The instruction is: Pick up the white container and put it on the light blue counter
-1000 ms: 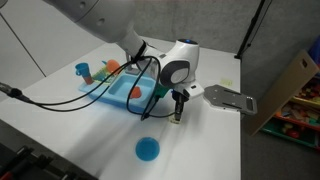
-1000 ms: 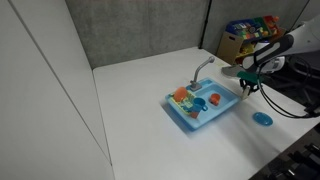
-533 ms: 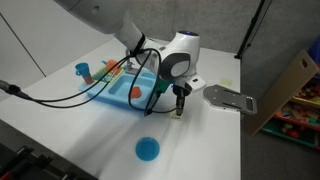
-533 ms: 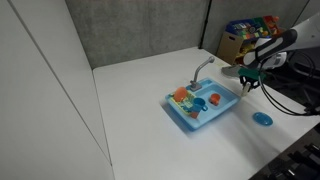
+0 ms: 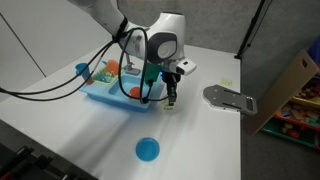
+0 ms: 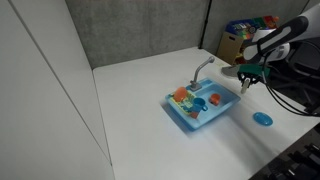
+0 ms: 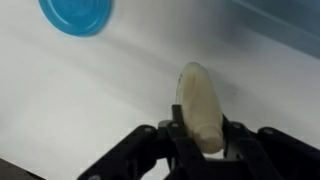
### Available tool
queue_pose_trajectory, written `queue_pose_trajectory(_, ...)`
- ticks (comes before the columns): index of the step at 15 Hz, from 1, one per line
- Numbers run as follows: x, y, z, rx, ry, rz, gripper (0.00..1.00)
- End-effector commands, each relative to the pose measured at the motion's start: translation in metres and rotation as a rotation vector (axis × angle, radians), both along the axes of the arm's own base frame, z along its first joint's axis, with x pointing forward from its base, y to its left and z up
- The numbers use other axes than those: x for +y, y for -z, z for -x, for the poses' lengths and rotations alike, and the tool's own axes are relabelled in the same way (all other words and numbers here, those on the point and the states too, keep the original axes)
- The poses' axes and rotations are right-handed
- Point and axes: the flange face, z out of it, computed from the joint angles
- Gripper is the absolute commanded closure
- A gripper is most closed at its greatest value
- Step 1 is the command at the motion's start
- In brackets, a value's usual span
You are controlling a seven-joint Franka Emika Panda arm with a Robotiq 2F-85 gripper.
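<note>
My gripper point(image 5: 172, 97) is shut on the white container point(image 7: 200, 105), a small cream-white lumpy item held between the fingers above the white table. In the wrist view the container fills the space between the jaws. The light blue counter point(image 5: 105, 96) is the toy sink unit just beside the gripper; it also shows in an exterior view point(image 6: 222, 111) with its grey faucet point(image 6: 203, 67). My gripper point(image 6: 246, 82) hangs a little off the sink's end, over bare table.
A round blue disc point(image 5: 147, 150) lies on the table, also in the wrist view point(image 7: 76, 14) and an exterior view point(image 6: 262, 118). A flat grey metal plate point(image 5: 228, 98) lies beyond the gripper. Orange and blue toys point(image 6: 190, 97) sit in the sink. A cardboard box point(image 5: 285, 85) stands off the table.
My gripper has lifted and moved with the white container towards the light blue sink unit, away from the blue disc and the grey plate.
</note>
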Motion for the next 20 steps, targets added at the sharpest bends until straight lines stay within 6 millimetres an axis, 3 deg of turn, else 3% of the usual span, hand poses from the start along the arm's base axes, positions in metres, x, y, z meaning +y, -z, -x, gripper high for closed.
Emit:
queue_pose_trajectory(1,0.028,-0.021,0.014,0.013,-0.157,0.015,0.89)
queue_pose_trajectory(7,0.066,-0.039,0.030,0.019,-0.387,0.043,0.90)
queue_pose_trajectory(11,0.068,-0.048,0.040,0.018,-0.443,0.022,0.90)
queue_pose_trajectory(12,0.069,-0.035,0.028,0.027,-0.407,0.028,0.69)
queue_pose_trajectory(18,0.069,-0.039,0.034,0.029,-0.419,0.021,0.69)
queue_pose_trajectory(19,0.069,-0.039,0.034,0.029,-0.419,0.020,0.90)
queue_pose_trajectory(20,0.071,-0.041,0.035,0.028,-0.430,0.024,0.90)
